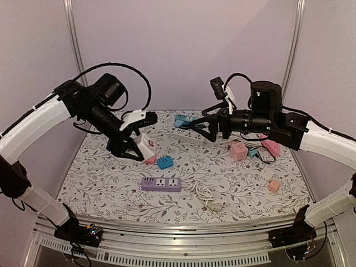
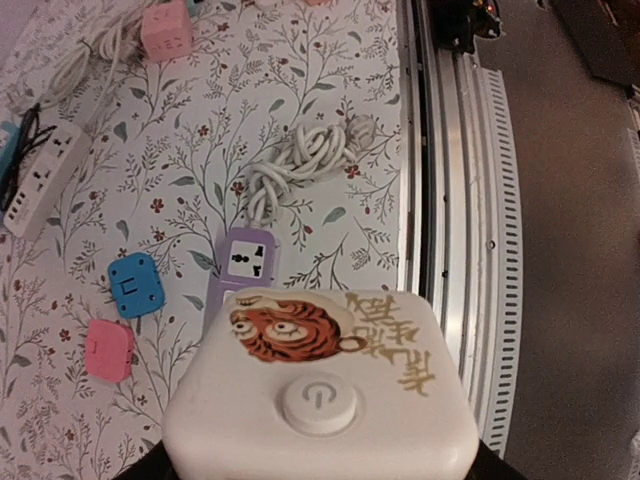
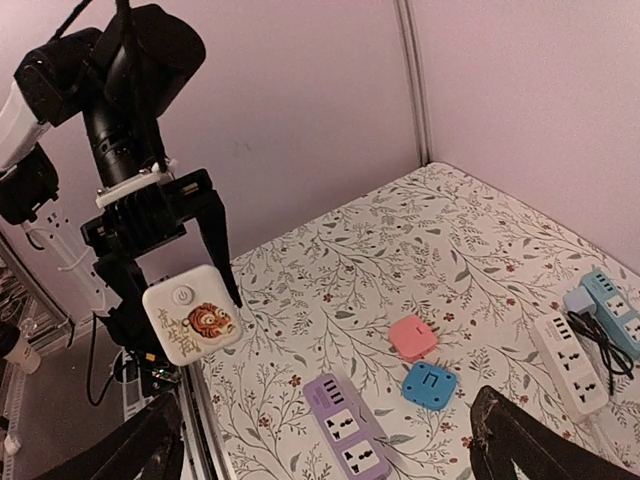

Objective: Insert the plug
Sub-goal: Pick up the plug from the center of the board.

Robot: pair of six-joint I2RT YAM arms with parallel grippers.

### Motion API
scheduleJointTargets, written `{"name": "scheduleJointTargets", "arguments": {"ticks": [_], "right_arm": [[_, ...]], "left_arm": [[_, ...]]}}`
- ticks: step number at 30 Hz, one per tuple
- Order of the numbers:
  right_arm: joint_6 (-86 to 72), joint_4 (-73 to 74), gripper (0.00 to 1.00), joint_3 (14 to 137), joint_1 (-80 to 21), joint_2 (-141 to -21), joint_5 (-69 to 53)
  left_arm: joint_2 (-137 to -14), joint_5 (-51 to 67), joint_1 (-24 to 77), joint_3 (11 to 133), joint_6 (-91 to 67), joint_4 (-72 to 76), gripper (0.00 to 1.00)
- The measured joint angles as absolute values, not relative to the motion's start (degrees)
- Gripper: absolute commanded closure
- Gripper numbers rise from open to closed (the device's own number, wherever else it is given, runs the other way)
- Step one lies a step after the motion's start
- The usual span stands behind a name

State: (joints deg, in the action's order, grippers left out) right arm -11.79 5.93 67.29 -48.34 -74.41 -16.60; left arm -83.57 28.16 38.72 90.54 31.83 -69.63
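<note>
The plug is a white cube (image 1: 146, 146) with a tiger picture and a power button on its face. My left gripper (image 1: 138, 148) is shut on the plug (image 2: 320, 390) and holds it in the air above the left part of the table. Its black fingers (image 3: 216, 238) flank the cube (image 3: 190, 325) in the right wrist view. Below and ahead of the cube lies a purple power strip (image 1: 161, 183) (image 2: 245, 260) (image 3: 345, 430) with its sockets facing up. My right gripper (image 1: 191, 127) hovers open over the back middle of the table, holding nothing.
A small blue adapter (image 1: 165, 162) and a pink one (image 1: 151, 159) lie just behind the purple strip. A coiled white cable (image 1: 204, 194) sits to its right. A white power strip (image 1: 189, 136), a pink cube (image 1: 238, 151) and other adapters lie at the back right.
</note>
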Motion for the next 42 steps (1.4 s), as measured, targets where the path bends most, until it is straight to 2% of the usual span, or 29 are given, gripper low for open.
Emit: {"name": "scheduleJointTargets", "arguments": {"ticks": [6, 12, 17, 22, 36, 38, 40, 42], "right_arm": [[-6.5, 3.3, 0.01, 72.6, -56.7, -84.1, -27.4], [-6.2, -5.7, 0.01, 67.1, -59.5, -85.2, -33.5], [-10.5, -19.7, 0.01, 60.5, -60.5, -85.5, -33.0], [-13.1, -29.3, 0.04, 60.3, -62.4, -88.6, -30.7], [-15.3, -32.4, 0.17, 60.7, -62.7, -91.6, -30.4], [-15.0, -32.2, 0.15, 60.9, -62.8, -91.6, -30.4], [-14.9, -32.1, 0.06, 61.3, -62.8, -91.8, -30.3], [-14.5, -32.1, 0.01, 61.9, -62.8, -92.3, -30.2]], "left_arm": [[-85.1, 27.4, 49.7, 93.9, 32.4, -74.1, 1.0], [-85.0, 29.1, 51.5, 97.6, 33.1, -75.9, 1.0], [-85.1, 29.4, 51.9, 97.7, 33.0, -76.2, 1.0], [-85.1, 29.2, 52.5, 97.7, 32.9, -76.2, 1.0], [-85.1, 26.6, 52.6, 97.8, 32.6, -76.7, 1.0], [-85.1, 26.5, 52.6, 97.8, 32.5, -76.6, 1.0], [-85.1, 26.5, 52.6, 97.8, 32.5, -76.6, 1.0], [-85.1, 26.5, 52.6, 97.8, 32.4, -76.6, 1.0]]}}
